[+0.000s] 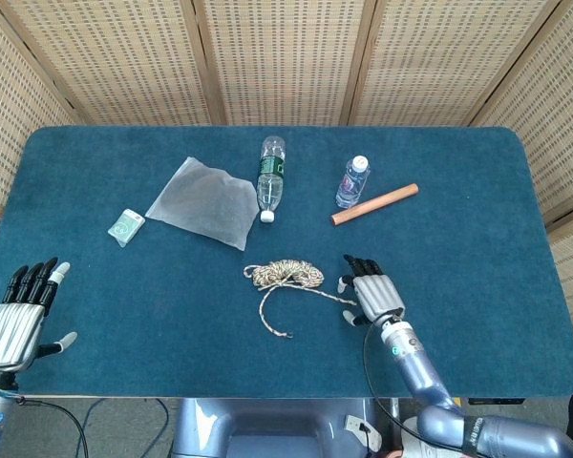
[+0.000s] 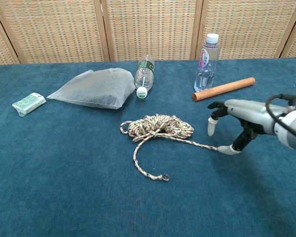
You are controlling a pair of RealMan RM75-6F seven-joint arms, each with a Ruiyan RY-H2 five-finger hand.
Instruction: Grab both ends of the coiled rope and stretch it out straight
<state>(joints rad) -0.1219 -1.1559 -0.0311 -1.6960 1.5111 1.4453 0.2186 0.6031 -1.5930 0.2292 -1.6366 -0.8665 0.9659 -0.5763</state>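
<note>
A tan and brown coiled rope (image 1: 286, 274) (image 2: 160, 126) lies mid-table with two loose ends. One end (image 2: 207, 145) trails right, the other (image 1: 288, 334) (image 2: 163, 177) curls toward the front edge. My right hand (image 1: 371, 292) (image 2: 233, 120) hovers open at the right-trailing end, palm down with its fingers apart. Its thumb tip lies at the rope's tip, though I cannot tell whether it touches. My left hand (image 1: 21, 315) stays open at the table's front left corner, far from the rope, and shows only in the head view.
Behind the rope lie a clear plastic bag (image 1: 203, 202), a green-labelled bottle (image 1: 270, 172) on its side, an upright small bottle (image 1: 352, 181) and a wooden rod (image 1: 374, 204). A small green packet (image 1: 125, 226) sits at the left. The blue table (image 1: 477, 239) ends close in front.
</note>
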